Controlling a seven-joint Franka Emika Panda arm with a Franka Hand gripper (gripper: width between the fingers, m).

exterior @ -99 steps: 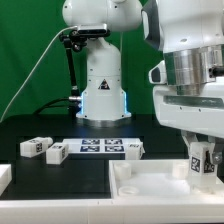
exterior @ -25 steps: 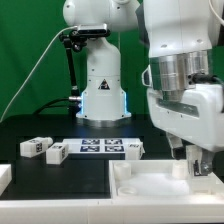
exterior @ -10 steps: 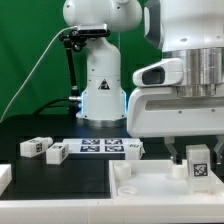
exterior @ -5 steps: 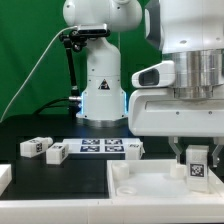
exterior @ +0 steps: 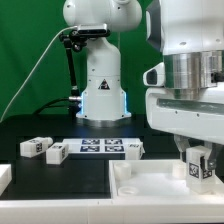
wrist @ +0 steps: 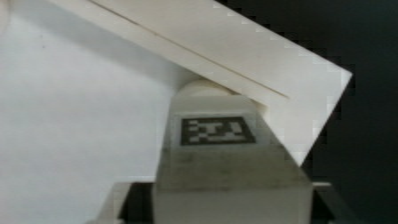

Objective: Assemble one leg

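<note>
My gripper [exterior: 197, 160] is shut on a small white leg [exterior: 196, 166] with a black-and-white tag on its face. It holds the leg upright over the near right corner of the large white square piece [exterior: 150, 185], the leg's lower end at or in that corner. In the wrist view the leg [wrist: 222, 140] runs out from between the jaws, and its tip meets the raised corner rim of the white square piece [wrist: 80, 100]. Three more white legs [exterior: 32, 147] [exterior: 57, 152] [exterior: 133, 148] lie on the black table.
The marker board [exterior: 98, 147] lies flat on the table between the loose legs. The arm's white base [exterior: 102, 85] stands behind it, with a black cable stand at the exterior view's left. A white block edge [exterior: 4, 176] shows at the far left.
The wrist has turned back and forth over the last seconds while staying over the same corner, with the leg still held. In the last half second it rotated again.
</note>
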